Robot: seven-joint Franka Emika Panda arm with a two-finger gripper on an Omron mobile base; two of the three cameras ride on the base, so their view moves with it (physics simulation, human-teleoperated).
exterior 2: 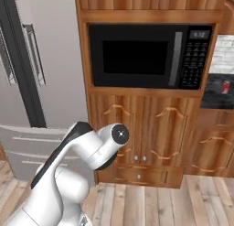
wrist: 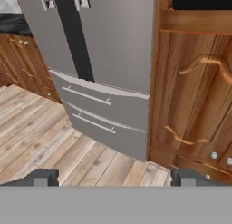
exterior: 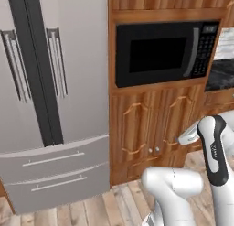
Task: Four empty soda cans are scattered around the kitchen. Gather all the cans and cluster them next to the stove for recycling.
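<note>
A: What stands in front of the robot?

B: Biggest is a grey steel fridge (exterior: 50, 97), with double doors above and two drawers below. Beside it runs a tall wooden cabinet unit (exterior: 151, 129) with a black microwave (exterior 2: 146, 56) set into it at chest height.

A: Do the cameras differ?

B: Yes. The left base view gives most of the fridge, down to both drawers. The right base view cuts the fridge to a strip but shows more to the right of the microwave: a dark countertop, and on it a small red object (exterior 2: 225, 87) that may be one of the soda cans, though it is too small to be sure. The left base view shows that countertop too, without the red thing. The hand view looks low, at the fridge drawers, the cabinet's curved trim and the plank floor (wrist: 50, 141).

A: And the arm?

B: The white arm (exterior 2: 87, 152) is folded low before the cabinets. In the hand view the gripper (wrist: 115, 177) has its two dark tips spread wide with nothing between them.
</note>
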